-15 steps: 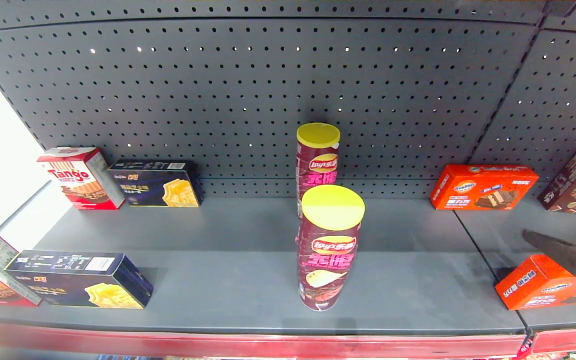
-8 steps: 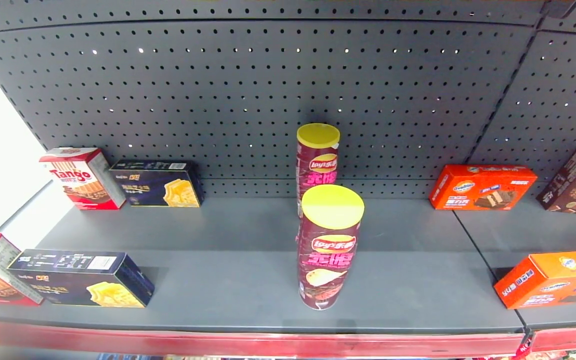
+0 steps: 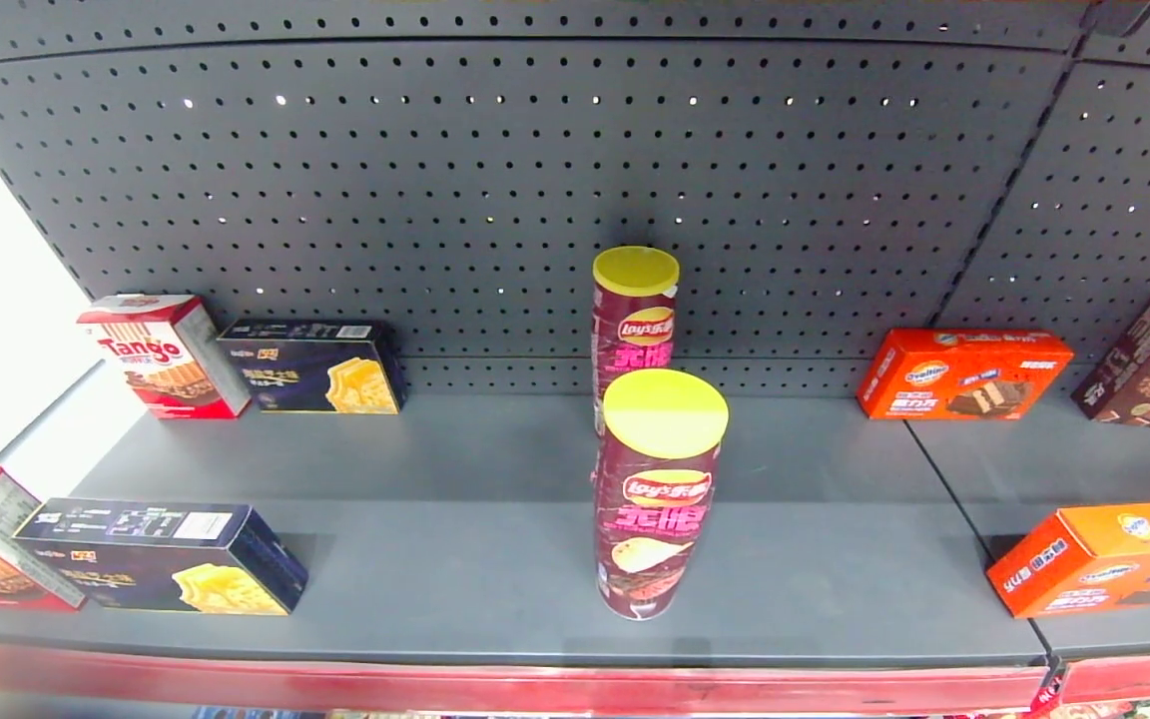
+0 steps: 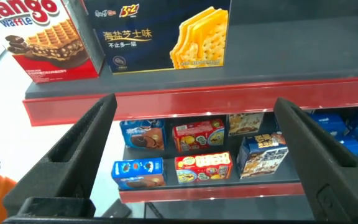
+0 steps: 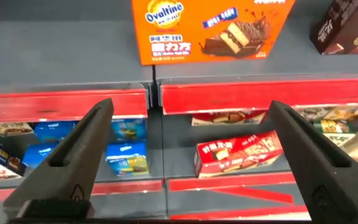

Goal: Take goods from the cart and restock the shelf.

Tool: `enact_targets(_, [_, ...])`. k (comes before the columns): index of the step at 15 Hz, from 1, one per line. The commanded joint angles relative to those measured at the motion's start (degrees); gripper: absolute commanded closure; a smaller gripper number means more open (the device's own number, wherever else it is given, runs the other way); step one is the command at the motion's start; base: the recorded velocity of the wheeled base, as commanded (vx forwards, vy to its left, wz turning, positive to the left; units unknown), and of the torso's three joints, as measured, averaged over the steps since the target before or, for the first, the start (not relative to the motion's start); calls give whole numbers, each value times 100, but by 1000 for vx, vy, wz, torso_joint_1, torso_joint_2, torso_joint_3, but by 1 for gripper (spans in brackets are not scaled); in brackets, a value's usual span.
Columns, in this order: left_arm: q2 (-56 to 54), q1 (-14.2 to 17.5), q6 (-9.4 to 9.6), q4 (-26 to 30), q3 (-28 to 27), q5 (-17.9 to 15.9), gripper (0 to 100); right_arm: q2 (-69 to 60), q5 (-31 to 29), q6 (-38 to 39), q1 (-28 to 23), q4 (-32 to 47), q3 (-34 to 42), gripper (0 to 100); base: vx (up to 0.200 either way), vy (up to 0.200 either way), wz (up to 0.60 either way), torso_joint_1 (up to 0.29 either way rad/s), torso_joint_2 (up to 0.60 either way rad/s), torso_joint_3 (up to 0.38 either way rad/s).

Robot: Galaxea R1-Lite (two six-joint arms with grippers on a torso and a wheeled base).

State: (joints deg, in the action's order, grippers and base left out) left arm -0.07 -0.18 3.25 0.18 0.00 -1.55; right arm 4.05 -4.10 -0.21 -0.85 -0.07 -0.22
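An orange box (image 3: 1104, 571) lies at the front right of the grey shelf (image 3: 435, 539); the right wrist view shows this orange box (image 5: 213, 28) just above the red shelf edge. My right gripper (image 5: 191, 104) is open and empty, a little in front of and below it. My left gripper (image 4: 194, 102) is also open and empty, in front of the red shelf edge below a red wafer box (image 4: 48, 37) and a dark blue cracker box (image 4: 160, 31). Two maroon chip cans with yellow lids stand mid-shelf, one in front (image 3: 657, 499) and one behind (image 3: 634, 310).
At the back stand a red wafer box (image 3: 161, 352), a dark blue box (image 3: 310, 366), another orange box (image 3: 964, 374) and a brown box (image 3: 1149, 361). Bare shelf lies either side of the cans. Lower shelves (image 4: 197, 168) hold several small packs.
The right gripper, seen at the front orange box a second ago, has drawn back out of the head view. The box now lies flat on the shelf.
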Motion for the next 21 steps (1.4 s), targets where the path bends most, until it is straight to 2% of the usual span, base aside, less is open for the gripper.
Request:
enact_targets(1, [7,1,0,-1,0,-3,0,-308,58,-6,85,16,13,0,0,0,0,0,0,0])
enact_targets(5, [7,1,52,-1,0,-232,0,-317,49,12,85,16,13,0,0,0,0,0,0,0])
enact_targets(8, [7,1,52,-1,0,-126,0,-317,58,12,85,16,13,0,0,0,0,0,0,0])
enact_targets(21, [7,1,-27,-1,0,-135,0,-317,58,3,85,16,13,0,-15,0,0,0,0,0])
